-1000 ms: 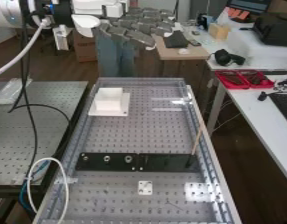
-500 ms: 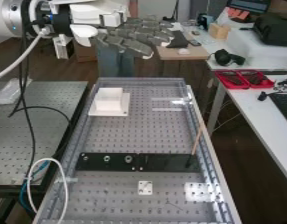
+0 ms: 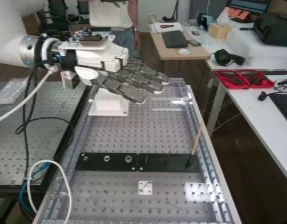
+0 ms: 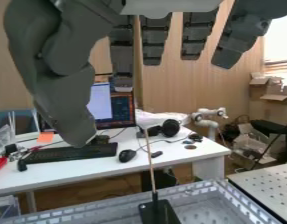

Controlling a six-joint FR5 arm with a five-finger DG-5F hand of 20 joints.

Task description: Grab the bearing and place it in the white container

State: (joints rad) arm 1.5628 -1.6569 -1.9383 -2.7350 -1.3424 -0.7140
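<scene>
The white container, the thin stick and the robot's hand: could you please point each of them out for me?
White container (image 3: 108, 104): high view, on its near wall.
Thin stick (image 4: 151, 165): wrist view, middle of its shaft.
Hand (image 3: 124, 90): high view, on a finger.

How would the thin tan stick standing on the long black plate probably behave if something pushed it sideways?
The thin tan stick looks light and might flex or snap, being so slender. It may also tip, since only its lower end meets the long black plate; how firmly, I cannot tell.
</scene>
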